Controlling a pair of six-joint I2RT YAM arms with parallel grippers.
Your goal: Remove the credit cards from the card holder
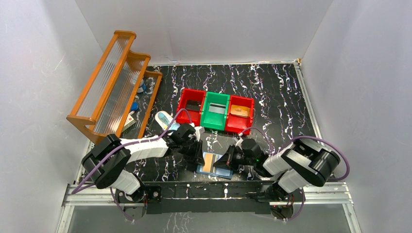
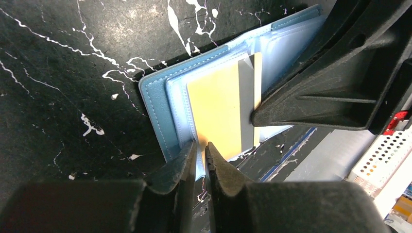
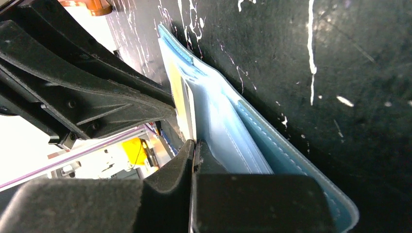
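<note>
The blue card holder (image 1: pixel 219 173) lies open at the table's near edge, between both grippers. A tan-orange card (image 1: pixel 209 163) with a grey stripe sits partly out of its pale blue pocket. In the left wrist view my left gripper (image 2: pixel 200 144) is shut on the near edge of the card holder (image 2: pixel 155 104), beside the card (image 2: pixel 216 107). My right gripper (image 3: pixel 195 143) is shut on the thin edge of the tan-orange card (image 3: pixel 177 97), next to the card holder's pockets (image 3: pixel 272 145). Its finger (image 2: pixel 330 92) touches the card's striped side.
Three bins stand behind: red (image 1: pixel 187 115), green (image 1: pixel 214 124), red (image 1: pixel 241 124); each holds a small flat item. A white-and-blue oval case (image 1: pixel 163 118) lies left of them. A wooden rack (image 1: pixel 114 82) stands at the far left. White walls enclose the table.
</note>
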